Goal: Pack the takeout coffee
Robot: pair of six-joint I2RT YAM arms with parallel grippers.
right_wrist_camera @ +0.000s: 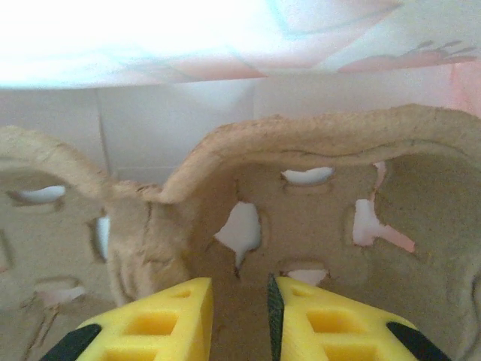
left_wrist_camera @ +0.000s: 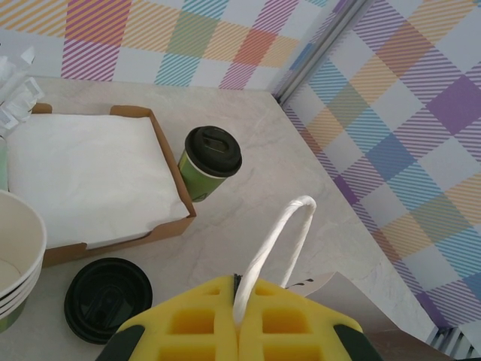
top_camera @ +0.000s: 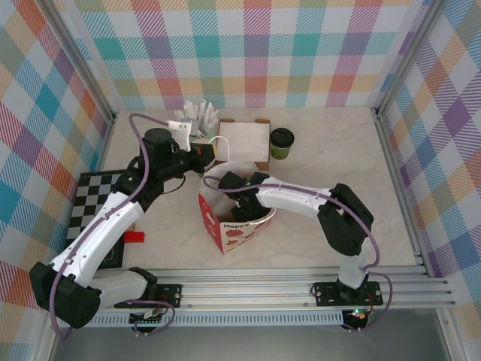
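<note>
The takeout coffee (top_camera: 282,143) (left_wrist_camera: 210,162), a green cup with a black lid, stands upright on the table just right of the cardboard box (top_camera: 262,147). My left gripper (top_camera: 209,153) (left_wrist_camera: 239,282) is shut on the white twisted handle (left_wrist_camera: 278,233) of the red-and-white heart paper bag (top_camera: 233,222). My right gripper (top_camera: 225,183) (right_wrist_camera: 239,289) is down inside the bag, its jaws a narrow gap apart in front of a brown pulp cup carrier (right_wrist_camera: 301,195). Whether the pads touch the carrier I cannot tell.
White napkins (left_wrist_camera: 83,173) fill the box (left_wrist_camera: 169,162). A loose black lid (left_wrist_camera: 107,298) and stacked lidless cups (left_wrist_camera: 15,248) sit near its front left. A checkered mat (top_camera: 90,199) and a red block (top_camera: 134,238) lie at the left; plaid walls enclose the table.
</note>
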